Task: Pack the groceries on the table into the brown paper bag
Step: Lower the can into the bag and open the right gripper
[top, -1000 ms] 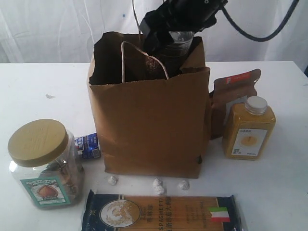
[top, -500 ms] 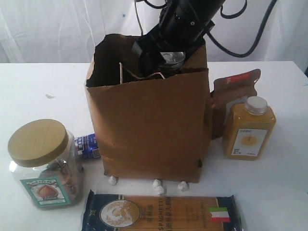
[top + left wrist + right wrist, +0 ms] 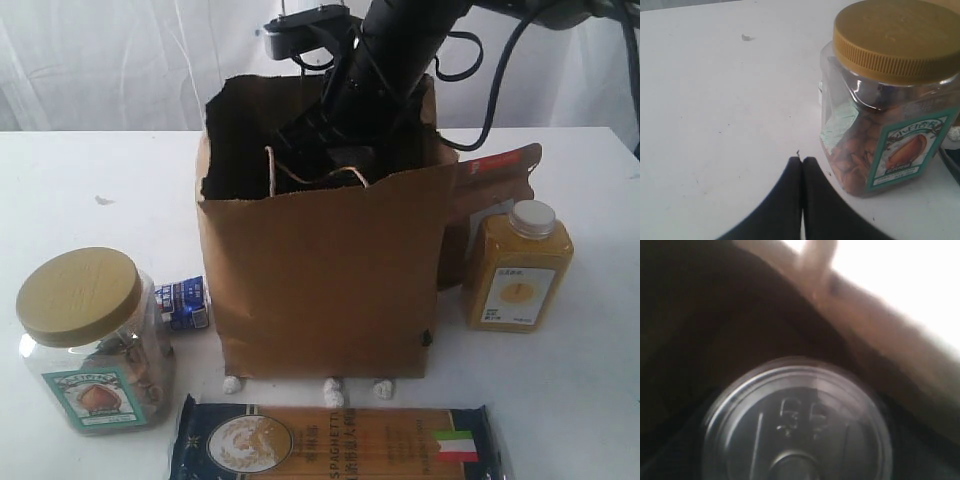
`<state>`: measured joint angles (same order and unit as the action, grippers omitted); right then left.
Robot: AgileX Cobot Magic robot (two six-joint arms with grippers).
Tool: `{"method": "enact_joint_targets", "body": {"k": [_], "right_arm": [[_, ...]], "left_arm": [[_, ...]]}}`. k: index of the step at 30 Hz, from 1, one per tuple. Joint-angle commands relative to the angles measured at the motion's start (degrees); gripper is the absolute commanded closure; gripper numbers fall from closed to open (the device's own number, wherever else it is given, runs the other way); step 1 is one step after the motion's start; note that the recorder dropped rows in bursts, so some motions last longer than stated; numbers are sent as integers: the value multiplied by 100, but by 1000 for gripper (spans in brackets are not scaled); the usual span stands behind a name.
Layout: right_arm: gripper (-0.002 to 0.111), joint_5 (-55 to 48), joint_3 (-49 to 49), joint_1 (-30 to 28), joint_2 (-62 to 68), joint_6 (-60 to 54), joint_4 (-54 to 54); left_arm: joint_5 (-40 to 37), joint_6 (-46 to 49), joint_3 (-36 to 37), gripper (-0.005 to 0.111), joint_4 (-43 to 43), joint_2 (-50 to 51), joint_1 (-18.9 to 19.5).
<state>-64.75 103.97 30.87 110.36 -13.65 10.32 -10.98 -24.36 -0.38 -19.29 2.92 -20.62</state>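
The brown paper bag [image 3: 320, 280] stands upright mid-table. My right gripper [image 3: 335, 145] reaches down into its open top. The dark pull-tab jar [image 3: 800, 425] fills the right wrist view, held in the jaws inside the bag, blurred; the exterior view hides it. My left gripper [image 3: 802, 161] is shut and empty, low over the table [image 3: 715, 125] beside the tan-lidded clear jar [image 3: 890, 100]. That jar [image 3: 90, 340] stands front left of the bag. The blue spaghetti packet [image 3: 335, 445] lies in front. The yellow bottle [image 3: 517, 268] and brown pouch [image 3: 490, 190] stand to the right.
A small blue-white carton [image 3: 185, 303] lies between the clear jar and the bag. Three tiny foil balls [image 3: 334, 388] sit at the bag's front foot. A twisted handle [image 3: 300, 175] loops over the bag's near rim. White curtain hangs behind.
My right arm has gone down into the bag with the dark jar, which no longer shows above the rim. The bag has shifted slightly to the right. The left gripper reads unchanged.
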Motion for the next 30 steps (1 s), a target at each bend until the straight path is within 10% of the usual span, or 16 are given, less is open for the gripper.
{"method": "enact_joint_targets", "body": {"k": [1, 12, 30], "right_arm": [[108, 14, 58, 1, -11, -73, 40], [40, -35, 58, 1, -11, -73, 31], [12, -62, 58, 1, -32, -113, -103]], "left_arm": [[-13, 17, 38, 107, 4, -20, 9], [-13, 17, 38, 107, 4, -20, 9], [-13, 17, 38, 107, 4, -20, 9]]}}
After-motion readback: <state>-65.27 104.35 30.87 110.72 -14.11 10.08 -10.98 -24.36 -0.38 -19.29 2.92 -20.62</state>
